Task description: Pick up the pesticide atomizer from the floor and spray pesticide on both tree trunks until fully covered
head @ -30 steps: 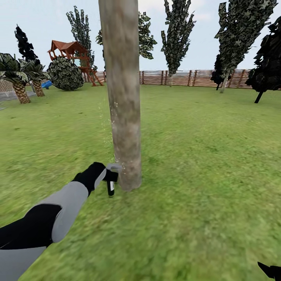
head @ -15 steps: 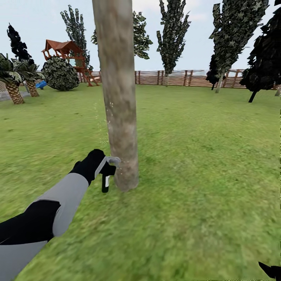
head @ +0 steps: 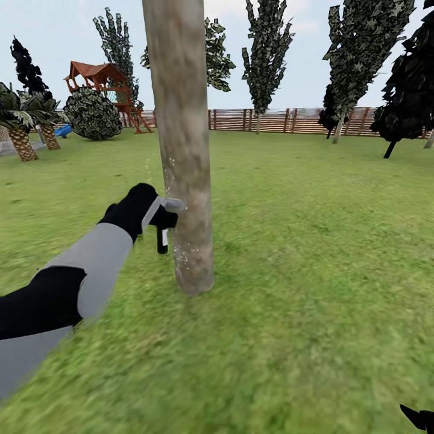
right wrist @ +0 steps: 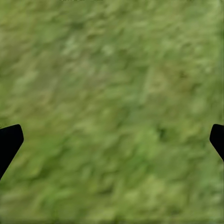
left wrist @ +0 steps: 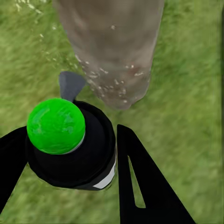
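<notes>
Head view: left arm reaches fwd, left gripper pinching the pesticide atomizer, a dark bottle hanging below the hand w/ a grey nozzle touching or just short of the tree trunk. Can't tell which, since hand covers most of the bottle. Small pale specks dot the bark near the nozzle and lower down, probably spray droplets, but too fine to be sure. Trunk is cut off at the frame top, so crown isn't seen. It stands on the lawn.

Left wrist view: atomizer sits between the two black fingers, green round cap facing the cam, grey nozzle pointing at the trunk, whose base meets the grass just beyond. Same specks on the bark here.

Right wrist view: right gripper spread wide, only the two black tips at the frame edges, blurred grass between, nothing held. In head view just a dark sliver of it shows at the bottom corner.

Bkgd: wooden fence, dark narrow trees, a red-roofed play tower, a short palm.
</notes>
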Available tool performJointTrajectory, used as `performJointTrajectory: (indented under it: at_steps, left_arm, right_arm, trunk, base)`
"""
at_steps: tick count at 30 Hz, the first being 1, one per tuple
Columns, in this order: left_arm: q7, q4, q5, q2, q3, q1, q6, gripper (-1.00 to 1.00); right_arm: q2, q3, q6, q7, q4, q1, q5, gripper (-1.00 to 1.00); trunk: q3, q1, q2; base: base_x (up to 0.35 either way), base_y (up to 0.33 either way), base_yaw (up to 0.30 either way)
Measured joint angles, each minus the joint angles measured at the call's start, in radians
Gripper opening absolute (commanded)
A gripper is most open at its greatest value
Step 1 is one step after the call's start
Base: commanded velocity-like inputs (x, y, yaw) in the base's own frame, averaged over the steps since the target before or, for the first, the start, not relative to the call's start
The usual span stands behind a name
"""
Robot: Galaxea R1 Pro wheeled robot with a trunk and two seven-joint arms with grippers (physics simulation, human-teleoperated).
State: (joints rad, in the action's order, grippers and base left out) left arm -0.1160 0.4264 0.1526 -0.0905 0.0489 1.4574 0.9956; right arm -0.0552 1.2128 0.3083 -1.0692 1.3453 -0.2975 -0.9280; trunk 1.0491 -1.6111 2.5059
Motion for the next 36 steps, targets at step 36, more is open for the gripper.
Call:
performJointTrajectory:
  at_steps: [36]
  left_arm:
    - [-0.003,-0.402,0.002,-0.022,0.001,0.339,-0.013,-1.00]
  right_arm:
    - [0.000,0.001,0.000,0.000,0.000,0.000,0.000,1.00]
  trunk:
    - [0.000,-0.001,0.000]
  base:
    - [0.000,0.000,0.000]
